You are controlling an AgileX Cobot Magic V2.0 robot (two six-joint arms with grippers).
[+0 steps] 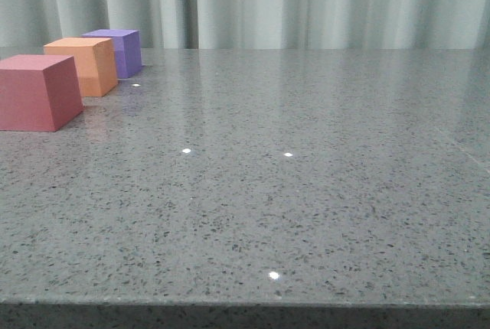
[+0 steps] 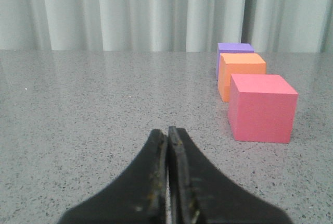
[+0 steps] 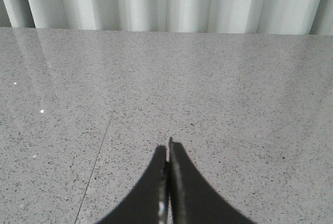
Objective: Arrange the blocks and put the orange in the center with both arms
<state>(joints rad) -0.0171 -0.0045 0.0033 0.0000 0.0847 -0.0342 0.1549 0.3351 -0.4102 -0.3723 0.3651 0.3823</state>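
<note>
You've got both tools pinched shut w/ nothing between the fingers: left tool (image 2: 167, 133) and right tool (image 3: 167, 148) each hang low over the speckled grey desk (image 1: 306, 191). Ahead of the left tool and off to one side, well apart from it, 3 blocks sit in a row running away from it: red-pink block (image 2: 263, 108) nearest, orange block (image 2: 241, 73) in the middle, purple block (image 2: 234, 52) farthest. Neighbours look close together; can't tell if they touch. Right tool sees only desk and curtain (image 3: 166, 0).
</note>
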